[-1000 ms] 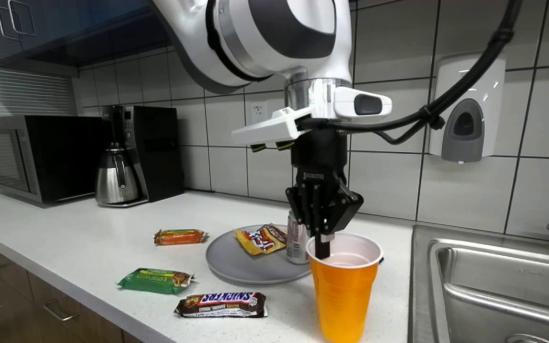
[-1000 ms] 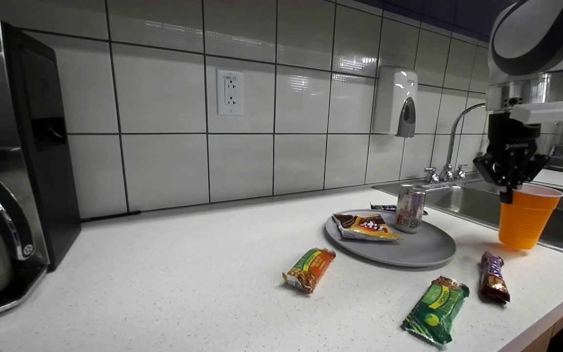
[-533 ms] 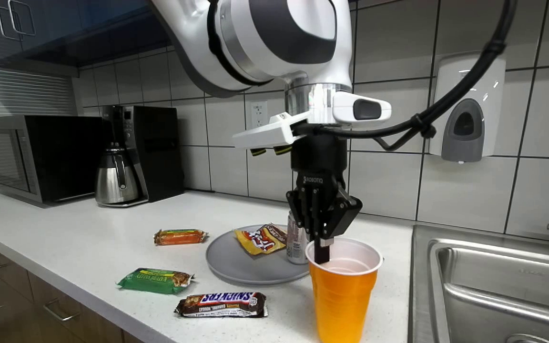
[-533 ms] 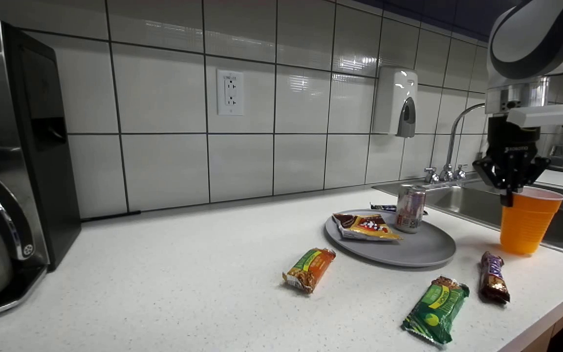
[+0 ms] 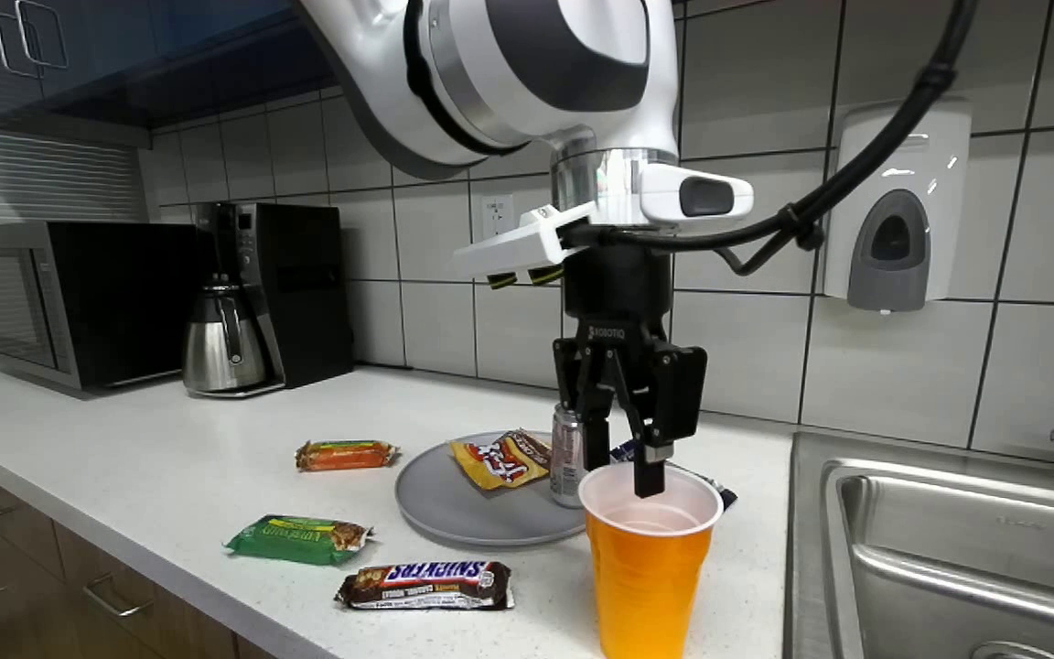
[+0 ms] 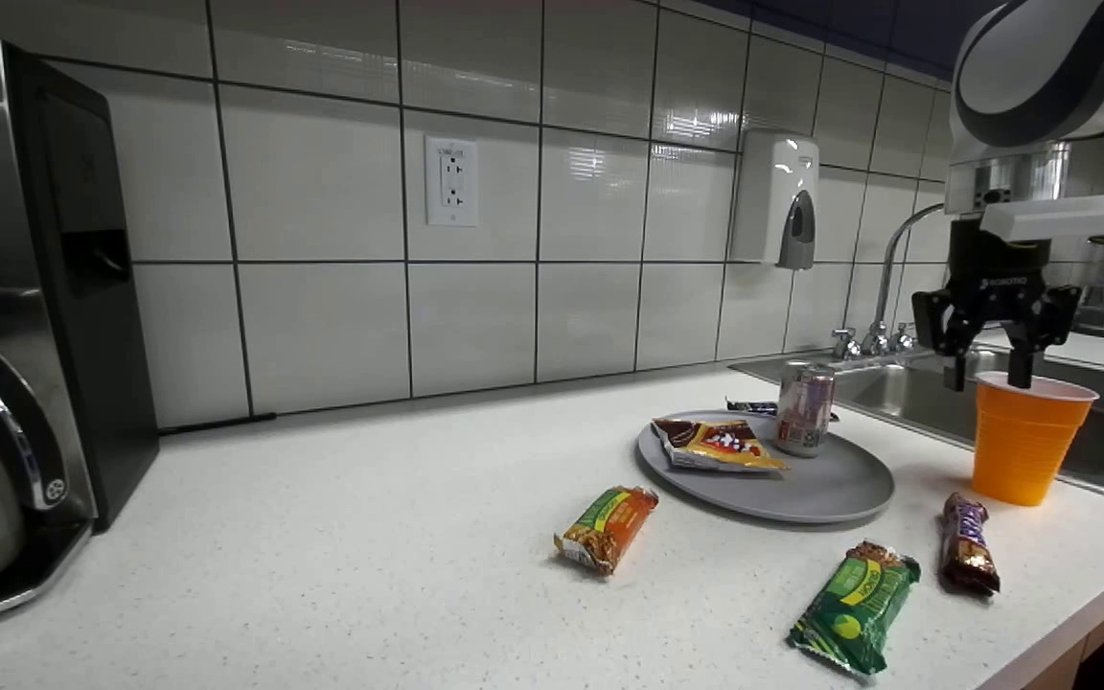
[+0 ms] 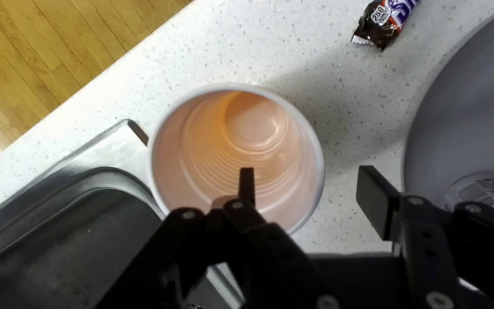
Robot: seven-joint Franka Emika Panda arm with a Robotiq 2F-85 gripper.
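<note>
White wall tiles (image 5: 756,357) back a pale, speckled counter (image 6: 370,537), on which lies a round grey plate (image 6: 835,487). My claw (image 6: 989,377) is open above the counter, to the sink side of the plate; its jaws stand apart in both exterior views. One of my fingers (image 5: 649,479) is at the mouth of an orange cup (image 5: 648,586); the other hangs outside the rim, on the side toward the plate. Whether the former touches the cup's wall, I cannot tell. The cup stands upright between the plate and a steel sink (image 5: 806,549).

On the plate: an upright can (image 6: 806,412) and, near it, a yellow-and-brown snack packet (image 6: 720,448). Between the plate and the counter's front edge: a Snickers bar (image 5: 426,586) and a green-wrapped bar (image 5: 298,540). On the plate's side away from the sink: an orange-wrapped bar (image 5: 344,455). Behind the plate, toward the tiles: a dark wrapper (image 6: 751,407), partly hidden. Well apart from the plate: a coffee maker (image 5: 307,302) and, farther still, a microwave (image 5: 124,302).
</note>
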